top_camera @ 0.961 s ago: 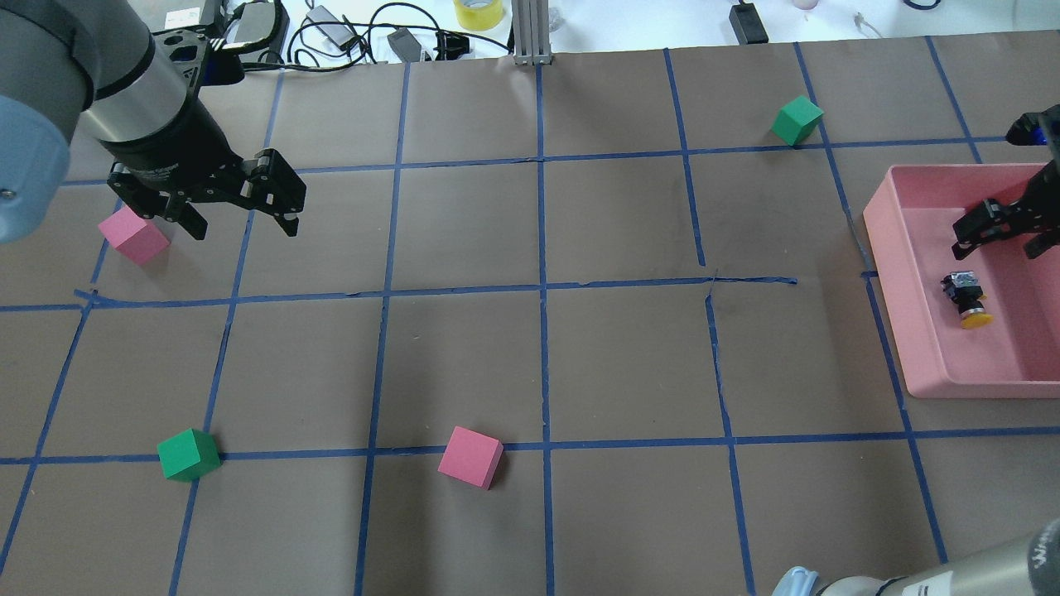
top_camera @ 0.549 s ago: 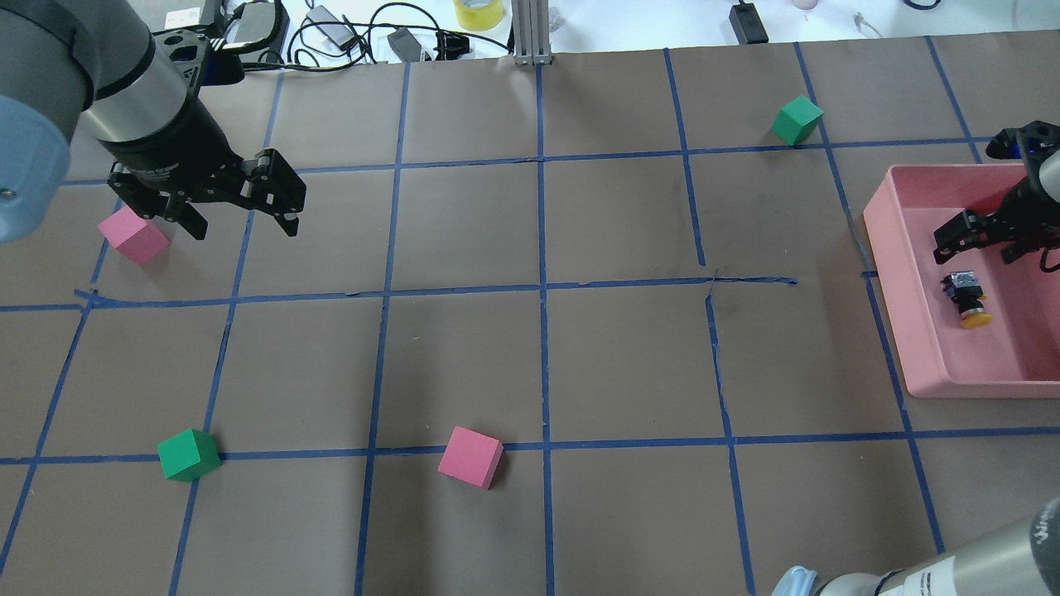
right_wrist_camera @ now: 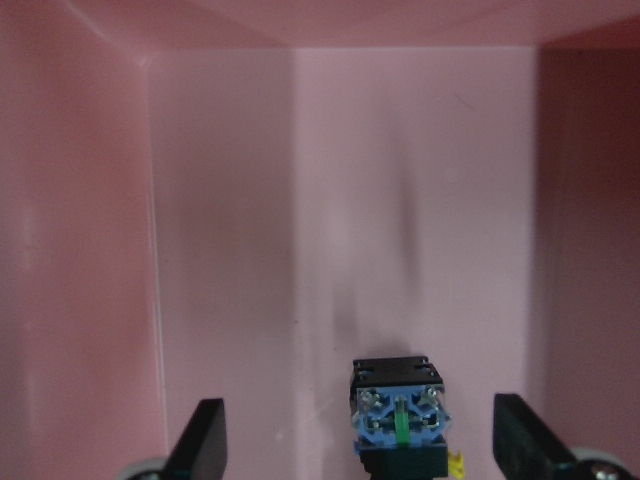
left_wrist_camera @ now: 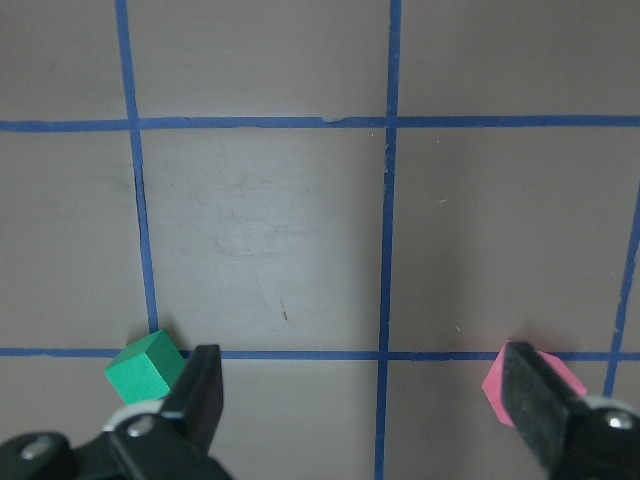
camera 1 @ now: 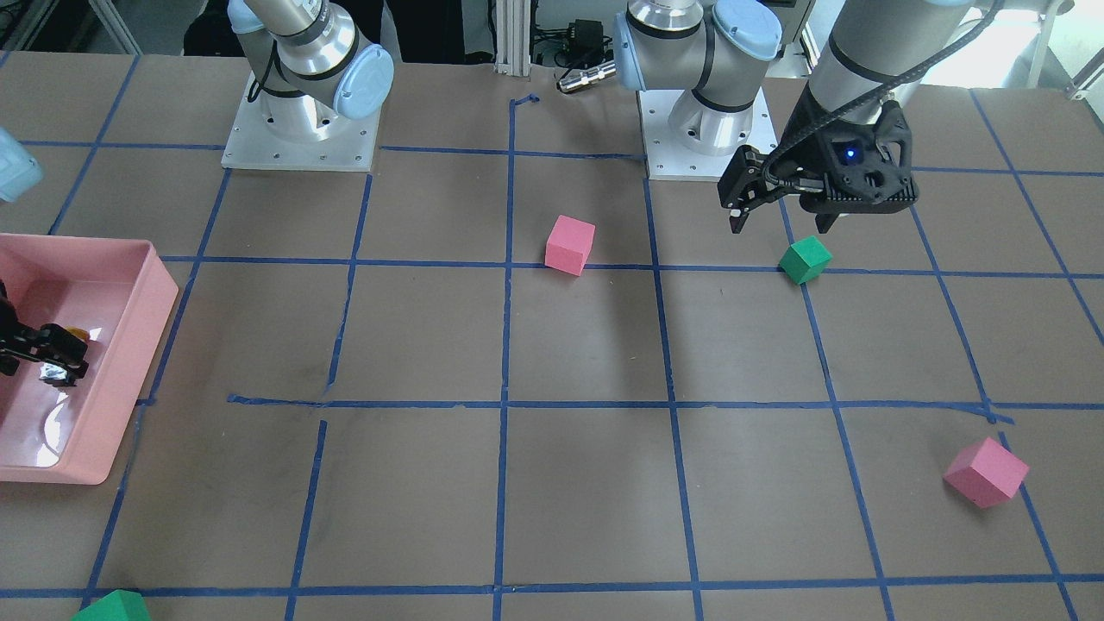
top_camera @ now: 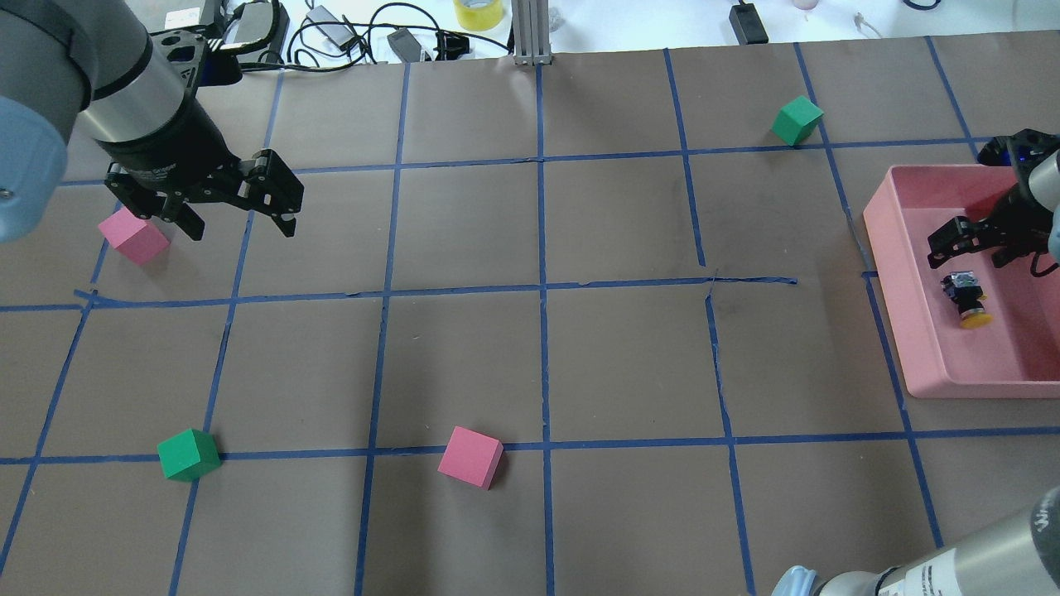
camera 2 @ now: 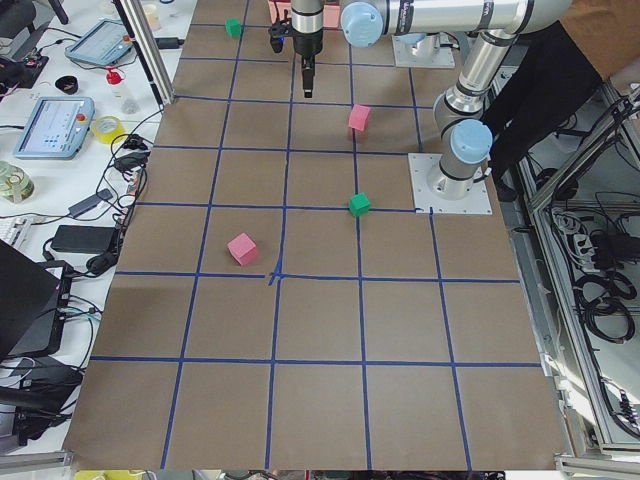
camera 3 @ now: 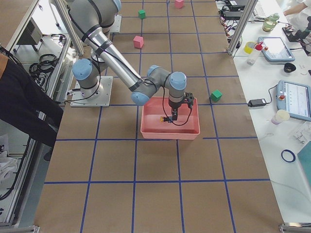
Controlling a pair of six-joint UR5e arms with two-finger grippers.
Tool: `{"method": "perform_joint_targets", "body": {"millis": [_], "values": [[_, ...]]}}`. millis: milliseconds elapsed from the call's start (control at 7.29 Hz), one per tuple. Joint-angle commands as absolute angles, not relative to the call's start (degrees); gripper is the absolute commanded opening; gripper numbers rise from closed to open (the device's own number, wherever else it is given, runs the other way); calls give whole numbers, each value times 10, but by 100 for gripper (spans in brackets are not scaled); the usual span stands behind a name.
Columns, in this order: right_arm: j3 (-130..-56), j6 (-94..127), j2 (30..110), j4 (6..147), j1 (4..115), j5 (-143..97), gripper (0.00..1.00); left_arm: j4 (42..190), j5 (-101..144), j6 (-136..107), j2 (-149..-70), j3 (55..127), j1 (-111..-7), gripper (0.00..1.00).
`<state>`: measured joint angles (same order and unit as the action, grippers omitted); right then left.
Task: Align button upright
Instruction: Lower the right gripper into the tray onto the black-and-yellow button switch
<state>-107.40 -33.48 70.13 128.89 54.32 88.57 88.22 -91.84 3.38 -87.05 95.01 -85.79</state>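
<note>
Left claw [top_camera: 240, 225] hangs open, empty, near the desk's far left corner. Right claw [top_camera: 985, 261], spread wide, hovers over the small yellow-capped black plastic push-button [top_camera: 965, 298] lying sideways in the pink plastic tray [top_camera: 886, 248] at the desk's right edge. Probably light, rigid, roll-prone; pinch its black body.

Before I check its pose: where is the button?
Overhead view, far right: the button lies on its side inside the pink tray, near the right gripper.
</note>
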Motion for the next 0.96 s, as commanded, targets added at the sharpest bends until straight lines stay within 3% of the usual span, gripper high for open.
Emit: {"method": "perform_joint_targets", "body": {"millis": [0,824], "values": [[-1076,-336,700,1288,543,885,95,882,-921,33,-870,950,-859,100],[-1082,-337,692,1314,537,923,99,882,-922,33,-870,950,-859,100]]}}
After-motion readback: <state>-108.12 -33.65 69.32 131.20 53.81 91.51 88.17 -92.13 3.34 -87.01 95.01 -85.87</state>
